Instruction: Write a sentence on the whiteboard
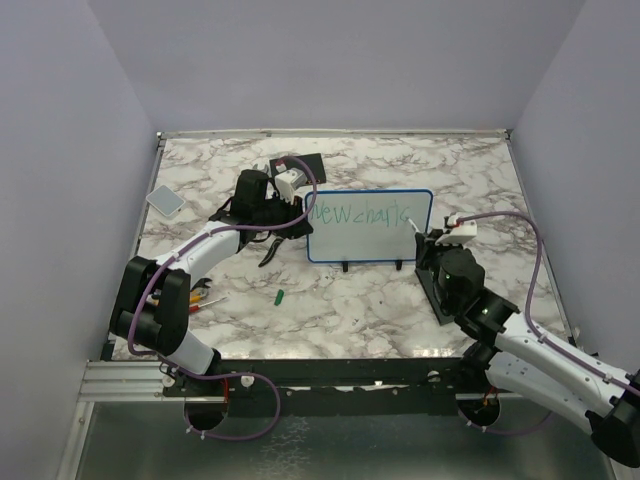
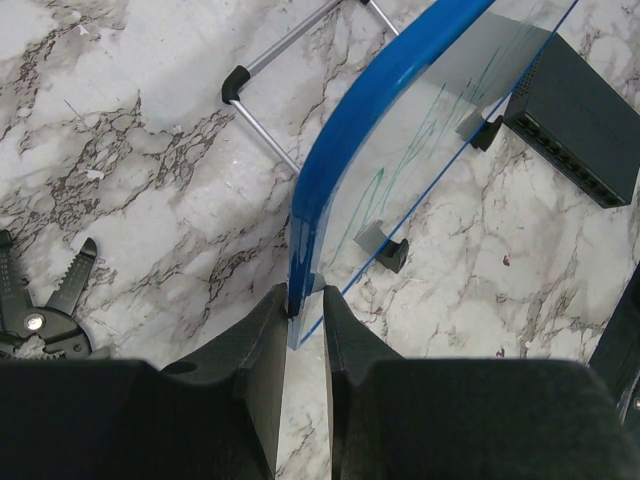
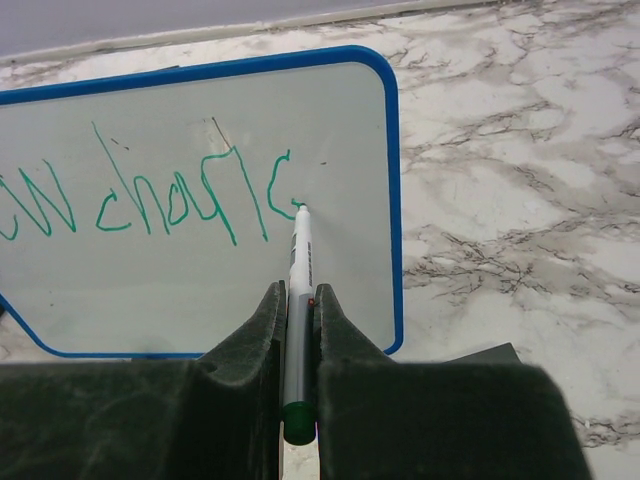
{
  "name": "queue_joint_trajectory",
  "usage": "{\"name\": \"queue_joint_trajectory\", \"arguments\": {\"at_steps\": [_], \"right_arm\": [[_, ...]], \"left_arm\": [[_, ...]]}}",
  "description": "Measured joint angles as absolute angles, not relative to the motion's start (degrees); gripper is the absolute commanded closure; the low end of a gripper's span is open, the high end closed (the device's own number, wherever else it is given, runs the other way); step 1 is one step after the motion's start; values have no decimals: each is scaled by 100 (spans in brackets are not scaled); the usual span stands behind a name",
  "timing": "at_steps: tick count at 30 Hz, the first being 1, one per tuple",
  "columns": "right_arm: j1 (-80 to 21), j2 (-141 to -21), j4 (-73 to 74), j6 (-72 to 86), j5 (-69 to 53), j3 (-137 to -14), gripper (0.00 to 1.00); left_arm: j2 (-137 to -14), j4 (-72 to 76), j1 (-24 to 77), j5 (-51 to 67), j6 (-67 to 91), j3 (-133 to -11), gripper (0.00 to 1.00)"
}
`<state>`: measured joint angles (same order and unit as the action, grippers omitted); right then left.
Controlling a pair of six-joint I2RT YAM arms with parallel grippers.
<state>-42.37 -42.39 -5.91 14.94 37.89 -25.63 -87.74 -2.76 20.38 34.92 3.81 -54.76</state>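
The whiteboard (image 1: pixel 365 240) stands upright on its little black feet at mid table, blue rimmed. One line of green text, the sentence (image 1: pixel 360 213), reads about "new charg". My left gripper (image 1: pixel 303 222) is shut on the board's left edge; in the left wrist view the jaws (image 2: pixel 305 305) pinch the blue rim (image 2: pixel 340 160). My right gripper (image 1: pixel 432 238) is shut on a white marker (image 3: pixel 298 270) with a green end. Its tip touches the board (image 3: pixel 200 280) just after the last letter of the sentence (image 3: pixel 150 195). The right gripper (image 3: pixel 297 295) sits in front of the board's right part.
A black object lies behind the board, seen from above (image 1: pixel 305 165). Black pliers (image 1: pixel 270 250) lie by the left gripper. A green cap (image 1: pixel 280 296) and small tools (image 1: pixel 205 298) lie in front. A grey square (image 1: pixel 165 200) is far left. A black box with ports lies under the right arm.
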Motion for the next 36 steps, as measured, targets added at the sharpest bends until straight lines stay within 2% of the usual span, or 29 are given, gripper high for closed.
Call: {"name": "queue_joint_trajectory", "arguments": {"at_steps": [12, 26, 36], "right_arm": [[-4235, -4034, -591, 1470, 4228, -2563, 99], [-4235, -4335, -810, 1142, 3806, -2565, 99], [-4237, -4438, -528, 1555, 3874, -2565, 99]], "left_arm": [[-8774, -276, 2038, 3492, 381, -5476, 79], [-8772, -276, 2038, 3492, 381, -5476, 79], [-8772, -276, 2038, 3492, 381, -5476, 79]]}}
